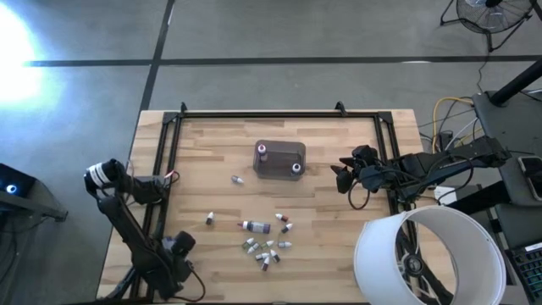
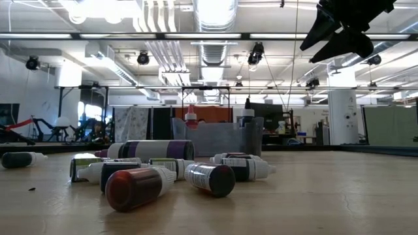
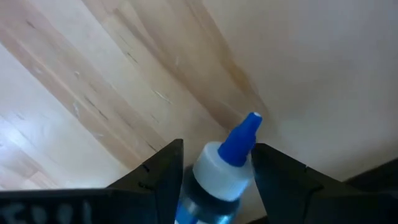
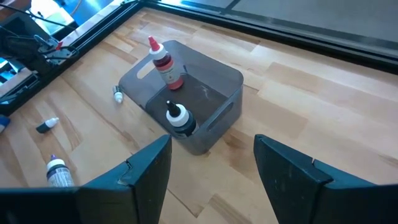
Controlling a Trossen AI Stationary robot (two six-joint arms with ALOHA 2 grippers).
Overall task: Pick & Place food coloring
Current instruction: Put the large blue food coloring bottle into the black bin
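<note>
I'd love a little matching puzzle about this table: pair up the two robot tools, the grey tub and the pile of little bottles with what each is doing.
Things:
1. left tool
2. right tool
3. grey translucent plastic tub
4. cluster of small dropper bottles

States:
A. lying loose on the wooden table
B. open and empty, raised beside the tub
C. holding two upright bottles
D. shut on a blue-tipped dropper bottle

Pairs: 1-D, 2-B, 3-C, 4-A
</note>
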